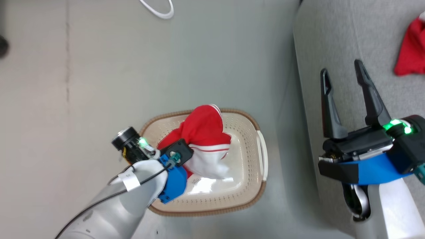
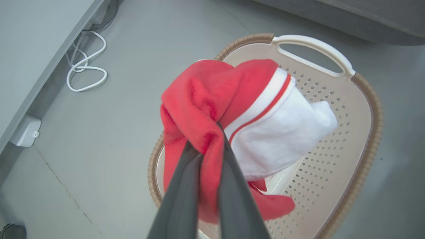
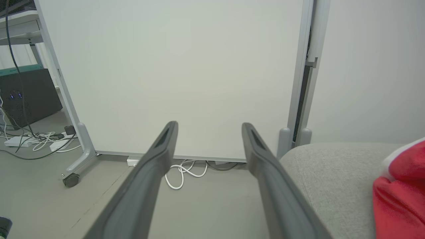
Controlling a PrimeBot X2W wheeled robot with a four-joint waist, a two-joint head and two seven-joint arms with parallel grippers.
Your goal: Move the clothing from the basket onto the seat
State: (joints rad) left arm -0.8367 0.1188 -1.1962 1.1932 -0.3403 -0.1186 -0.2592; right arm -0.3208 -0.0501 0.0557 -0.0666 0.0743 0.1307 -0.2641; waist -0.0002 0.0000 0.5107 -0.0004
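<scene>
Head view. One grey sofa seat (image 1: 348, 39), right side of frame. One cream basket (image 1: 247, 159) with brown rim, lower centre, on the floor (image 1: 132, 66). One red-and-white garment (image 1: 202, 127), bunched over the basket, pinched by the left hand (image 2: 210, 149), fingers closed tight on the red cloth. One second red garment (image 1: 411, 49), upper right corner, lying on the seat. The right hand (image 1: 341, 68), fingers spread wide, holding nothing, over the seat's edge.

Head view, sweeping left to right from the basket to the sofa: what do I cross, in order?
left gripper → red-and-white garment it grips → basket, right handle → seat, near edge → right gripper, open → red garment lying on the seat
</scene>
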